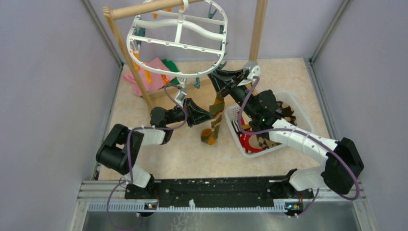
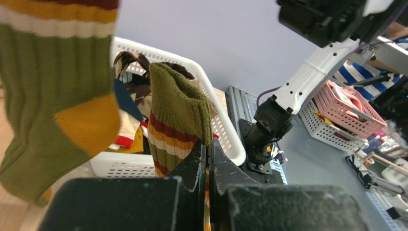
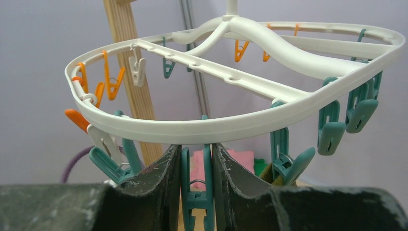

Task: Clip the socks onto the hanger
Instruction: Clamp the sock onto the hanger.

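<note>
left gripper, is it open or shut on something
Shut. In the left wrist view the left gripper has its fingers pressed together on an olive striped sock, whose cuff stands up between them.

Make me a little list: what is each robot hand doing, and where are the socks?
Hanger: white plastic oval ring frame, hung on wooden pole
Left gripper: shut on olive-green ribbed sock with red and orange stripes
Right gripper: shut on teal plastic clip under the hanger's rim
Other socks: in the white slotted plastic basket
</note>
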`<state>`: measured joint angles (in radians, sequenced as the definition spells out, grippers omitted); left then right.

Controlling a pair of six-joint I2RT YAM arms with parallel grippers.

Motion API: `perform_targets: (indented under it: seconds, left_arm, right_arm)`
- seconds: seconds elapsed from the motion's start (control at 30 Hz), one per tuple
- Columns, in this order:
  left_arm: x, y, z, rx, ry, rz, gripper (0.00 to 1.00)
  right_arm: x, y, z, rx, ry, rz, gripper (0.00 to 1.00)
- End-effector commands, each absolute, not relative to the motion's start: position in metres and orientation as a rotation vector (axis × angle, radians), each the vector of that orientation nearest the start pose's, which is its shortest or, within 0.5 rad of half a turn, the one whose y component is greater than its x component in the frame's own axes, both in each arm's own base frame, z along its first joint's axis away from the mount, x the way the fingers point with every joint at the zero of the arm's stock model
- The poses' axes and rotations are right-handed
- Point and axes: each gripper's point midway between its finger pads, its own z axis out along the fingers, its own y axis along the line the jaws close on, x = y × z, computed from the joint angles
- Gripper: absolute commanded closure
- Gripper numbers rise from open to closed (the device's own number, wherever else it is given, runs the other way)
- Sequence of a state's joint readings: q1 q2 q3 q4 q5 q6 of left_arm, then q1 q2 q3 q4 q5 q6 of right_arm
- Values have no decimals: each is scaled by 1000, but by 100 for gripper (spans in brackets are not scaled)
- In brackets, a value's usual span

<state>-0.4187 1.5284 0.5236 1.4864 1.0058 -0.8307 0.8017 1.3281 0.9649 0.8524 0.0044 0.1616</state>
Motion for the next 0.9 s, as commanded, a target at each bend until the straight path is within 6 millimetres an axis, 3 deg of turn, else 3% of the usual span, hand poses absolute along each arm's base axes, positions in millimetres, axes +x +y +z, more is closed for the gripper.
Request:
perform_targets:
  seconds: [0.0, 0.33, 0.43, 0.57, 0.73, 0.87]
  left_arm:
    - [239, -281, 269, 865, 1085, -1545, 100]
    - [280, -279, 272, 942, 1086, -1520, 100]
    - [280, -276, 284, 1031, 1050, -1492, 100]
    - [275, -274, 283, 1139, 1044, -1479, 100]
    - [280, -277, 289, 1177, 1057, -1504, 100]
    - [273, -283, 303, 1202, 1057, -1543, 100]
  right_arm:
    - [297, 314, 430, -325, 1034, 884, 94]
    - [295, 311, 431, -320, 1027, 889, 94]
    - [293, 309, 433, -317, 1023, 888, 94]
    - [293, 304, 434, -303, 1027, 898, 94]
    - [289, 303, 431, -310, 1038, 938, 94]
    - [287, 302, 429, -306, 1050, 970, 94]
